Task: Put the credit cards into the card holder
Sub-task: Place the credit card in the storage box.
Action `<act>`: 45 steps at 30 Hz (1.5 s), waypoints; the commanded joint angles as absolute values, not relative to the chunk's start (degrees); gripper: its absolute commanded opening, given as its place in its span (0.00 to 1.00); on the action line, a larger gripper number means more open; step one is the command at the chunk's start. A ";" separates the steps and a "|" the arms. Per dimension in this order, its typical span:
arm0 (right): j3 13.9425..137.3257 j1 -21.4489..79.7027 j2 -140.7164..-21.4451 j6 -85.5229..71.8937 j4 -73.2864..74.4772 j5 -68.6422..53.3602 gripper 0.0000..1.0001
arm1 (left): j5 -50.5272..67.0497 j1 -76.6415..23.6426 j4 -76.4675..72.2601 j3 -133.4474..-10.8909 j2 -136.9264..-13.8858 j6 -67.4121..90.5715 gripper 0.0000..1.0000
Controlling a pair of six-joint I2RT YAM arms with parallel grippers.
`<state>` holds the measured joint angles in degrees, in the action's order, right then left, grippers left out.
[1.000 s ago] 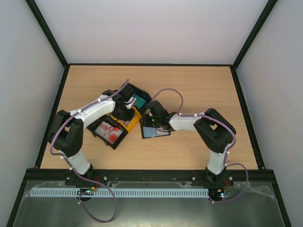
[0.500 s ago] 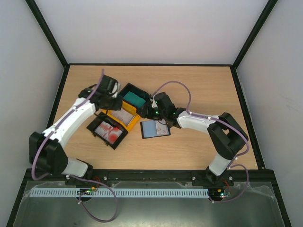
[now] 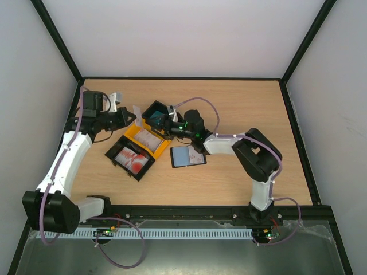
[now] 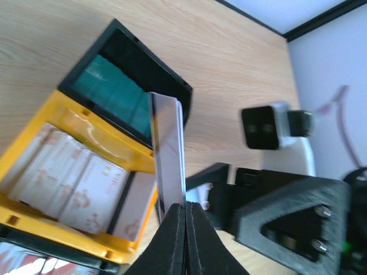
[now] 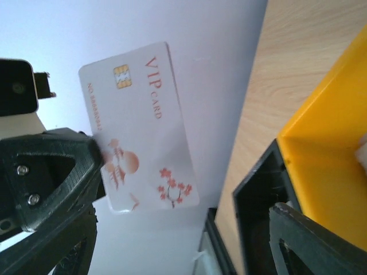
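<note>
Toward the worktop's far left, the left hand (image 4: 184, 211) is clamped on the long edge of a pale VIP card (image 5: 139, 123), held upright in the air. Teal, pale and red-and-white credit cards (image 3: 132, 159) fill trays just right of it. The right hand (image 3: 167, 122) hovers over them, fingers spread wide and empty. The card holder (image 3: 187, 156) lies flat near the worktop's centre. The card looks light, stiff and slick, so it is probably best pinched across its flat faces near an edge.

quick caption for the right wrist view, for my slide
The left gripper pinches a white VIP card upright before the pale wall, beside the yellow tray on the wooden table.
</note>
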<state>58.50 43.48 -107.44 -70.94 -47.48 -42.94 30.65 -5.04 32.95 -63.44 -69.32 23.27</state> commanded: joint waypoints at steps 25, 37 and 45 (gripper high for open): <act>66.26 44.52 -112.07 -88.40 -69.81 -48.27 0.02 | 53.72 3.13 27.64 -57.24 -63.88 29.48 0.19; 64.49 44.30 -112.38 -96.23 -79.56 -48.85 0.02 | 56.07 3.43 28.10 -55.36 -62.66 28.61 0.22; 64.36 43.95 -112.56 -98.55 -81.66 -48.52 0.02 | 57.22 3.43 27.44 -51.86 -61.65 28.79 0.18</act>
<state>64.18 44.36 -114.32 -96.33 -74.06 -49.21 55.88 3.18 25.82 -54.54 -61.82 28.99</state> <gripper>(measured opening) 0.022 0.177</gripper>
